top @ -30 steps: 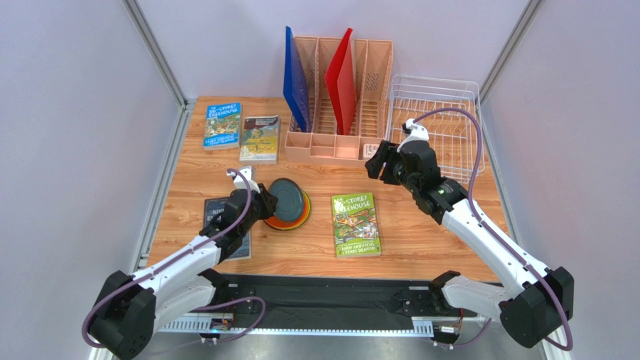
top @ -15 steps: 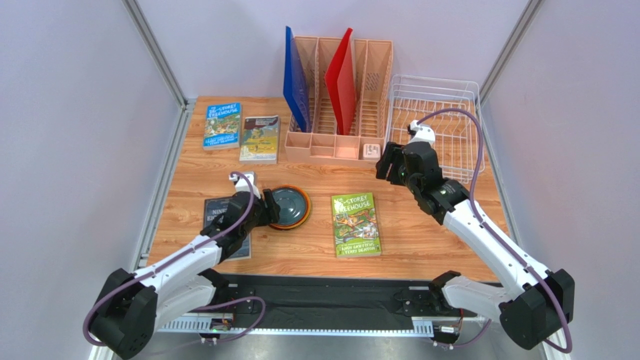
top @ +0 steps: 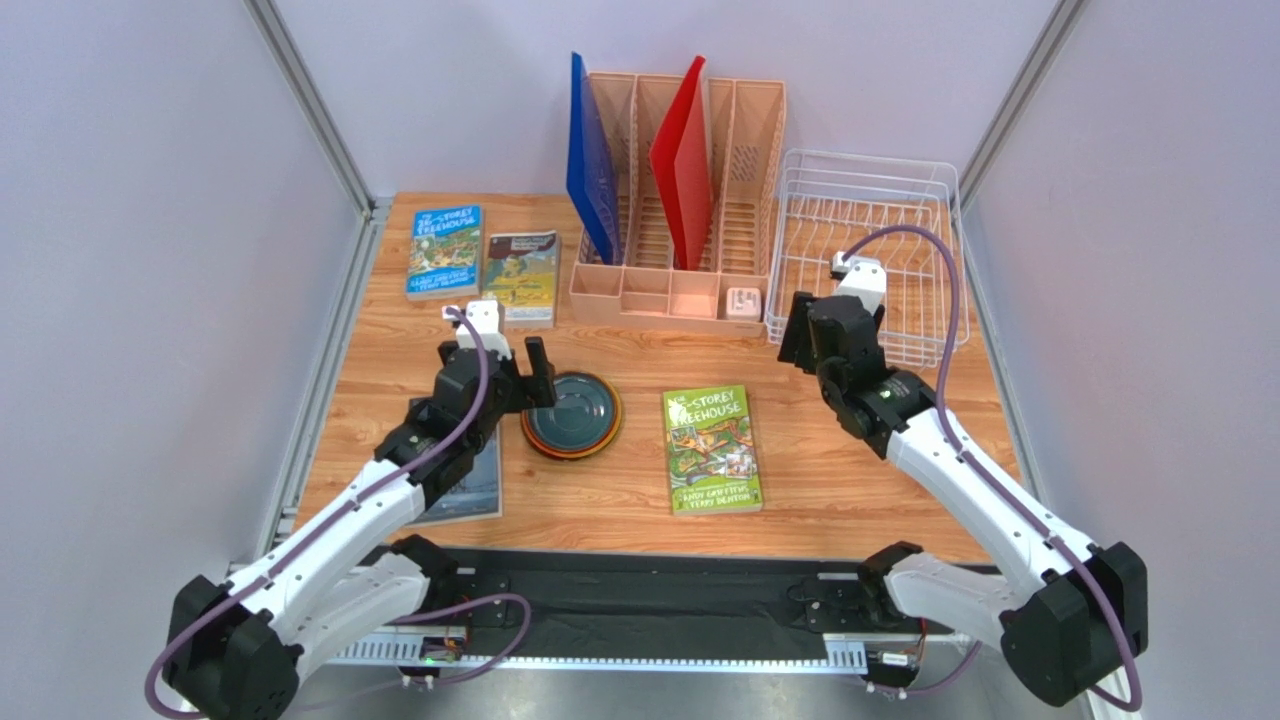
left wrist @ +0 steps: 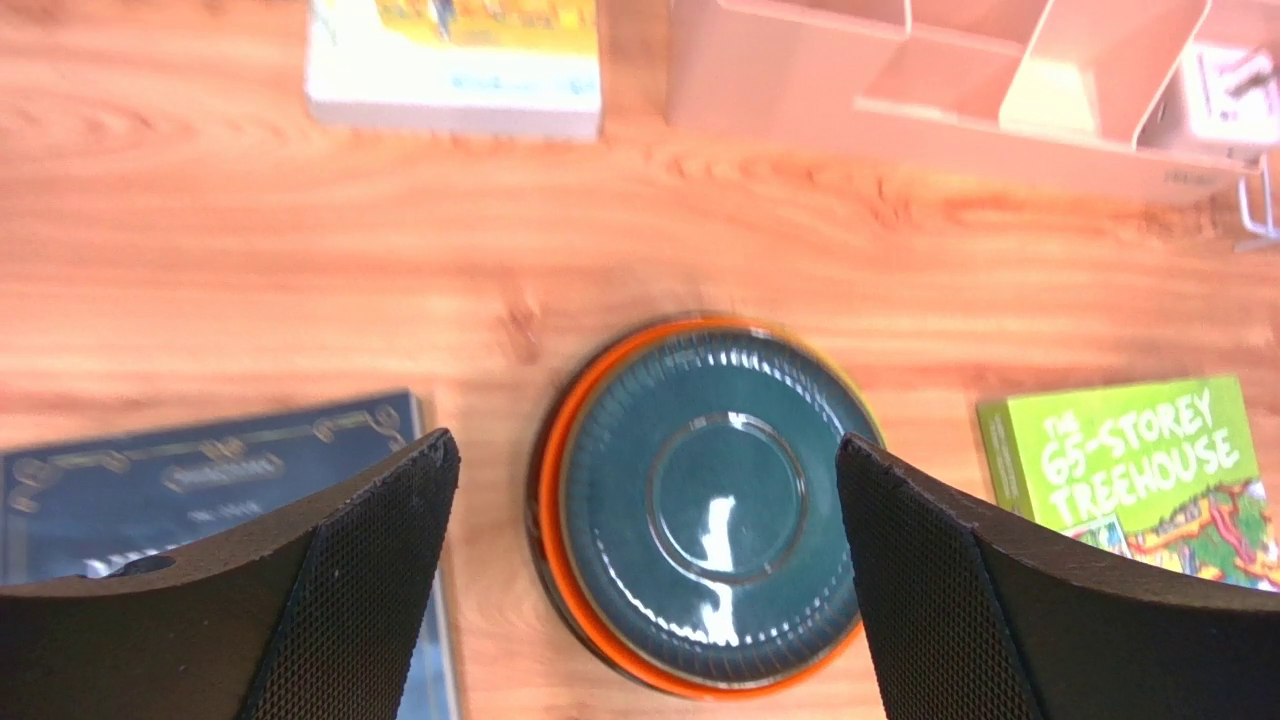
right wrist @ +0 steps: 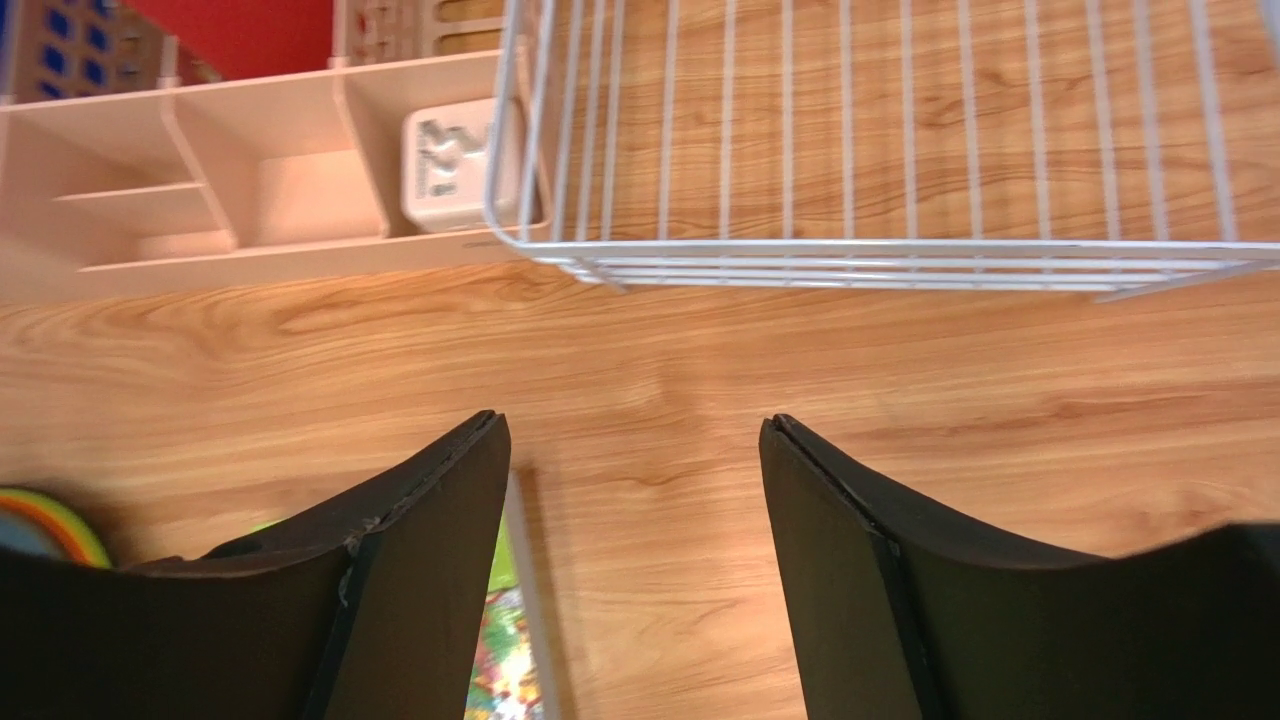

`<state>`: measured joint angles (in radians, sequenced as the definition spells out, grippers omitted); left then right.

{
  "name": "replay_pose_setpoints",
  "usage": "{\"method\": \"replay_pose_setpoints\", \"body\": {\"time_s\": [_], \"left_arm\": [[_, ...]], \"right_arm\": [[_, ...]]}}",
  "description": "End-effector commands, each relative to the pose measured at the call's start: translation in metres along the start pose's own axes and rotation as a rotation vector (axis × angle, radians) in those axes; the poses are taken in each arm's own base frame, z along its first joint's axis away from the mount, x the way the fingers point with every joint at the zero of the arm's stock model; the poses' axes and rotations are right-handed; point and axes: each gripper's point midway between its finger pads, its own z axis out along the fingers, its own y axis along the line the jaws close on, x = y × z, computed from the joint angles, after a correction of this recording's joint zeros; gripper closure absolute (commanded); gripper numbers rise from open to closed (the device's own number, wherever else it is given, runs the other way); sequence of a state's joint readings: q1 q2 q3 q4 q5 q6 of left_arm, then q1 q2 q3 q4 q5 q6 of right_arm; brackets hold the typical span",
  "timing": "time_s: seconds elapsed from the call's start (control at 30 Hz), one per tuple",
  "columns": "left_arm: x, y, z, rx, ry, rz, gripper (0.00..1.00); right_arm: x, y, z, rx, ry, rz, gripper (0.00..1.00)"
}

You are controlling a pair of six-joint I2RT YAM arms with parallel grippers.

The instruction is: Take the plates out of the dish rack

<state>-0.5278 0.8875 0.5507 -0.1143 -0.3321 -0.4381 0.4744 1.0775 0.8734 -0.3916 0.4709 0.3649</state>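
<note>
The plates [top: 571, 416] lie in one stack on the table, left of centre, with the dark teal-grey plate [left wrist: 706, 503] on top and an orange rim [left wrist: 553, 495] showing under it. My left gripper [left wrist: 643, 441] hovers above the stack, open, holding nothing; in the top view the left gripper [top: 522, 378] sits at the stack's left edge. The white wire dish rack [top: 869, 255] stands at the back right with no plates in it. My right gripper [right wrist: 628, 423] is open and empty over bare wood just in front of the dish rack [right wrist: 842, 255].
A pink file organiser [top: 676, 195] with a blue and a red folder stands left of the rack. A green book [top: 712, 449] lies right of the stack, a dark book [top: 473, 473] left of it, and two books [top: 446, 251] at the back left.
My left gripper opened, let the teal-grey plate settle flat on the stack, and drew back upward. My right arm drifted right, closer to the rack's front.
</note>
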Motion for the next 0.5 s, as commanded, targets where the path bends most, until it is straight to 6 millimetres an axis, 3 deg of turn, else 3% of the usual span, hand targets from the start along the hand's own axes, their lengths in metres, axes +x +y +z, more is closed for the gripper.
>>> {"method": "replay_pose_setpoints", "body": {"time_s": [0.0,0.2,0.47], "left_arm": [[-0.036,0.01,-0.012,-0.057,-0.064,0.112,0.0],[-0.059,0.003,-0.026,-0.015,-0.127,0.102,0.0],[-0.081,-0.004,-0.043,0.028,-0.18,0.085,0.0]], "right_arm": [[-0.003,-0.028,0.011,0.149,-0.08,-0.064,0.33],[0.014,-0.033,0.017,0.157,-0.071,-0.07,0.35],[-0.02,-0.028,-0.003,0.116,-0.146,-0.031,0.34]]}}
